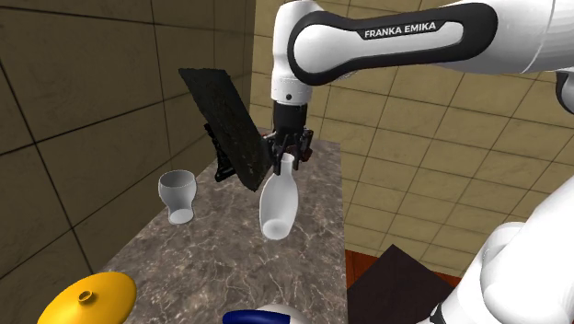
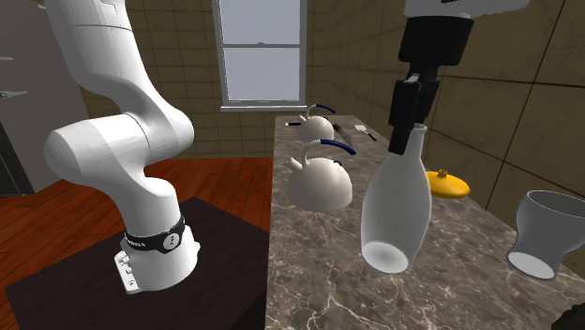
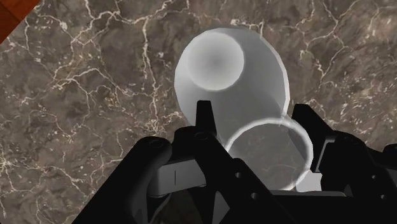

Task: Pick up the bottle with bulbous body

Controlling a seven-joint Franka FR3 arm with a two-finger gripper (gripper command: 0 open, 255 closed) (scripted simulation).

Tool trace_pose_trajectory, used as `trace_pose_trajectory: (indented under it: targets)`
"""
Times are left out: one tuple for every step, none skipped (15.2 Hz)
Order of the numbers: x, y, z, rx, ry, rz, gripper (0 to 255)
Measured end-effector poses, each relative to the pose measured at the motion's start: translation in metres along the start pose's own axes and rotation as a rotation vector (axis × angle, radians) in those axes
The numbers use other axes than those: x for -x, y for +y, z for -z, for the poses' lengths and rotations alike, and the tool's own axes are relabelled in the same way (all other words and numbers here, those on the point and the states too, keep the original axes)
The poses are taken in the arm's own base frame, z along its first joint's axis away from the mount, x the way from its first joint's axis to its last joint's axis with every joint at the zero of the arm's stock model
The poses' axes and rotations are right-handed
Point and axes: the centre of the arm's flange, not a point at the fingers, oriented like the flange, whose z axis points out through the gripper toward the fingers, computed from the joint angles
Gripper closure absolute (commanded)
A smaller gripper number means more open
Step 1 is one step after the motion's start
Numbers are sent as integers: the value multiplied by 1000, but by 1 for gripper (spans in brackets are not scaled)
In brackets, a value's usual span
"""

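Note:
A plain white bottle (image 1: 276, 206) with a narrow neck and a wide rounded body hangs tilted above the marble counter (image 1: 202, 267), lifted off it. My black gripper (image 1: 287, 158) is shut on its neck. From the second exterior view the bottle (image 2: 397, 211) dangles under the gripper (image 2: 412, 131), its base swung toward the camera. Along the wrist view the two fingers clasp the bottle's open mouth (image 3: 270, 153), and the body (image 3: 235, 70) bulges beyond them over the counter (image 3: 83, 95).
A white cup (image 1: 177, 195) stands on the counter near the wall. A black tilted panel (image 1: 230, 124) stands behind the bottle. A yellow lid (image 1: 87, 299) lies at the near end. Two white kettles (image 2: 319, 178) (image 2: 315, 122) and a yellow object (image 2: 448, 184) sit farther along.

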Motion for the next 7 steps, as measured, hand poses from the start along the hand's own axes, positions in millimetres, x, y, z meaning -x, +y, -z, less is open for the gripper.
trace_pose_trajectory:
  targets:
    - [1, 1, 5, 0, 0, 0, 255]
    - [2, 1, 11, 0, 0, 0, 255]
    - [2, 1, 15, 0, 0, 0, 255]
    - [2, 2, 21, 0, 0, 0, 255]
    - [4, 1, 27, 0, 0, 0, 255]
    - [3, 1, 33, 0, 0, 0, 255]
    - [3, 1, 36, 0, 0, 0, 255]
